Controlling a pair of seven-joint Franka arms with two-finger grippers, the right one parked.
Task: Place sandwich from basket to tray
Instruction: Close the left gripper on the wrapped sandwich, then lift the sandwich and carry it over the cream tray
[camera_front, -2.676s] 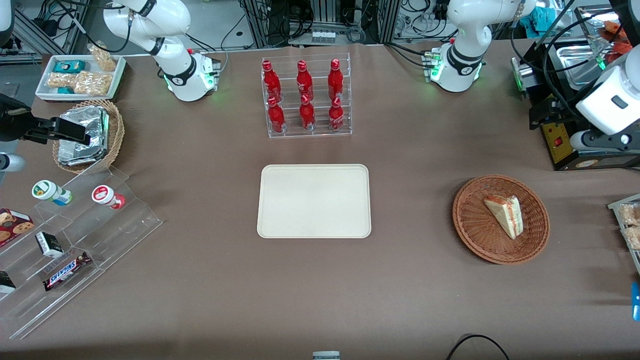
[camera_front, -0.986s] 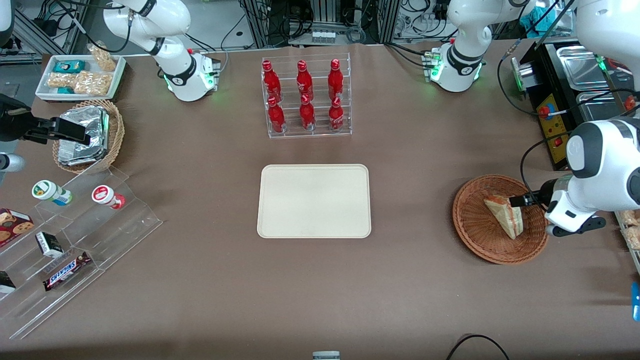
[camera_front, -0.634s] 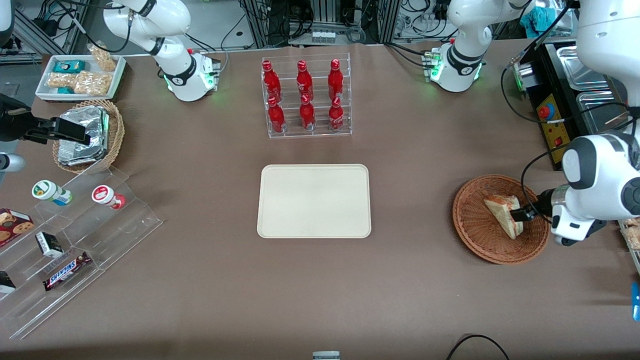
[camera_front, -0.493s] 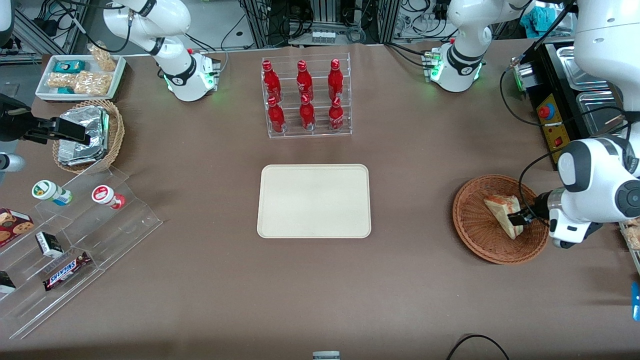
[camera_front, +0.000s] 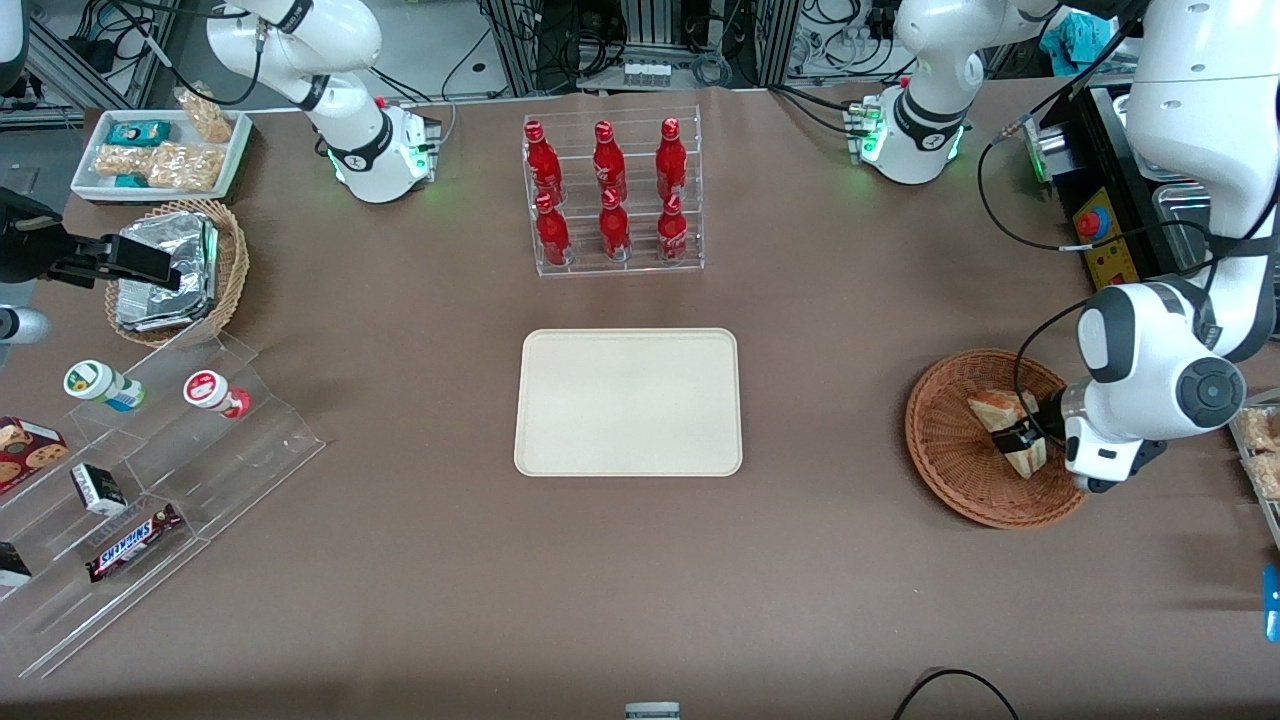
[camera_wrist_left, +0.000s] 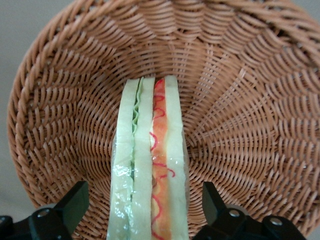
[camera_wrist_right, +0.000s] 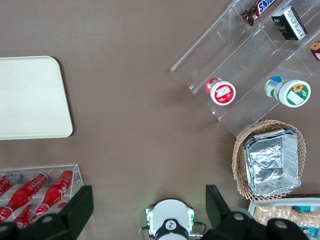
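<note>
The sandwich (camera_front: 1008, 432) (camera_wrist_left: 148, 165), a clear-wrapped white-bread wedge with green and red-orange filling, lies in the reddish-brown wicker basket (camera_front: 950, 470) (camera_wrist_left: 240, 100) toward the working arm's end of the table. My gripper (camera_front: 1026, 436) (camera_wrist_left: 145, 210) is down in the basket and open, one black finger (camera_wrist_left: 70, 207) on each side of the sandwich's middle, with a gap showing between each finger and the bread. The cream-beige tray (camera_front: 628, 402) (camera_wrist_right: 30, 97) lies bare at mid-table.
A clear rack of red bottles (camera_front: 611, 196) stands farther from the front camera than the tray. Toward the parked arm's end are a tan basket of foil packets (camera_front: 175, 268), a white dish of snacks (camera_front: 160, 152) and a clear stepped shelf (camera_front: 150, 480). A black control box (camera_front: 1110, 250) sits beside the basket.
The working arm swung in from the table's edge and came down over the basket. Its open fingers moved in over the sandwich to straddle its middle. The sandwich has not moved.
</note>
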